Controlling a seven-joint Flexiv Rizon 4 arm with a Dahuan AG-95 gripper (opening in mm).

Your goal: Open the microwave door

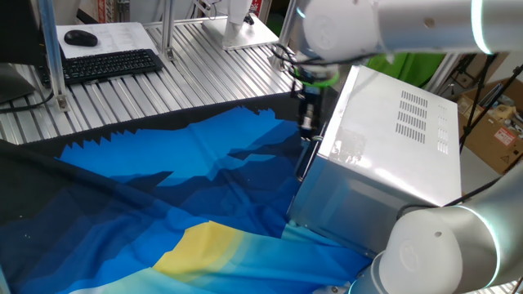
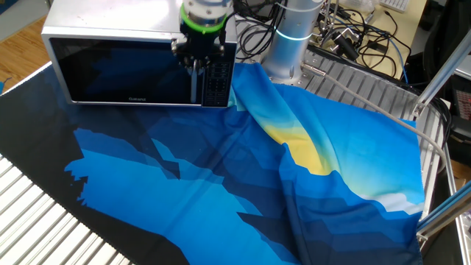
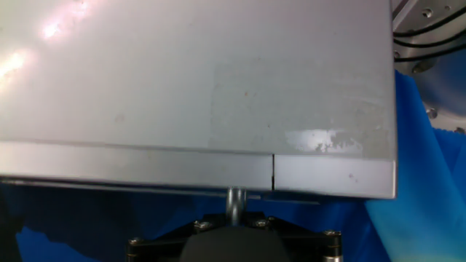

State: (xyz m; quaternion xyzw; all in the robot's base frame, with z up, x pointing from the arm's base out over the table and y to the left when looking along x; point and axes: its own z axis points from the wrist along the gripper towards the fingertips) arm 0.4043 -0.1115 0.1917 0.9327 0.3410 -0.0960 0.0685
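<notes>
The other fixed view gives me the best read: the microwave (image 2: 140,59) sits at the far edge of the blue cloth (image 2: 221,177), its door (image 2: 125,70) facing the camera and apparently flush with the casing, so I judge it still closed. My gripper (image 2: 197,73) hangs straight down in front of the door, right at the handle (image 2: 193,85), the slim vertical bar between the dark window and the keypad (image 2: 218,82).

I am in the grasp step: getting hold of the handle before any pull. Whether the fingers are apart, together, or clamped on the bar I cannot tell; in the front view the fingertips blend into the dark glass, and the hand view shows only the top (image 3: 196,80) of the oven, the seam where door meets control panel, and what looks like the handle's upper end (image 3: 234,202) just above the gripper body (the tips themselves are out of frame).

From one fixed view, the gripper (image 1: 308,122) is at the door's front face near the top corner, with the arm (image 1: 384,28) reaching over the oven.

Next I would want a firm clamp across the bar. The hinge is presumably on the side away from the handle, so I would pull outward in an arc around it. A straight pull risks dragging the whole oven across the cloth.
</notes>
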